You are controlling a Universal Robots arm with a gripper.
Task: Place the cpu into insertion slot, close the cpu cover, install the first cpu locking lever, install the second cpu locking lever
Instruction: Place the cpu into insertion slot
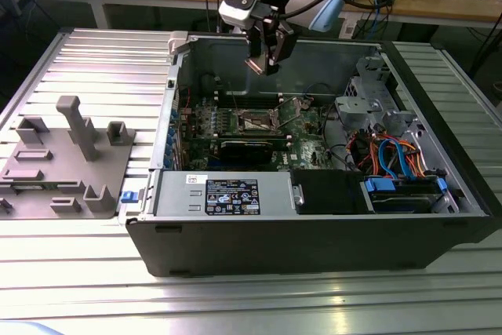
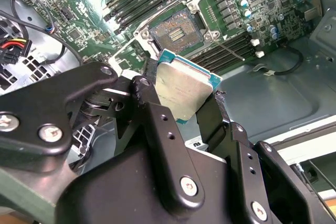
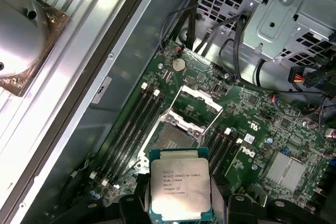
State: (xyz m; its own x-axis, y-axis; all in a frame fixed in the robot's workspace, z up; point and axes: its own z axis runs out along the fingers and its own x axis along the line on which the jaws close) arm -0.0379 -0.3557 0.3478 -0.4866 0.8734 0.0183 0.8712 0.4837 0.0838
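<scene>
The gripper (image 1: 265, 64) hangs over the open computer case (image 1: 314, 249). Its fingers (image 2: 152, 116) are clamped on opposite edges of the cpu (image 3: 180, 184), held clear above the insertion slot (image 3: 173, 139). The cpu cover (image 3: 202, 97) stands tilted open beside the slot. In the first wrist view the chip hides the slot's near rim, and the chip's near end lies at the bottom frame edge.

Print lines on the cpu (image 3: 180, 184); label sticker (image 1: 231, 195) on the power supply (image 1: 176, 194)
</scene>
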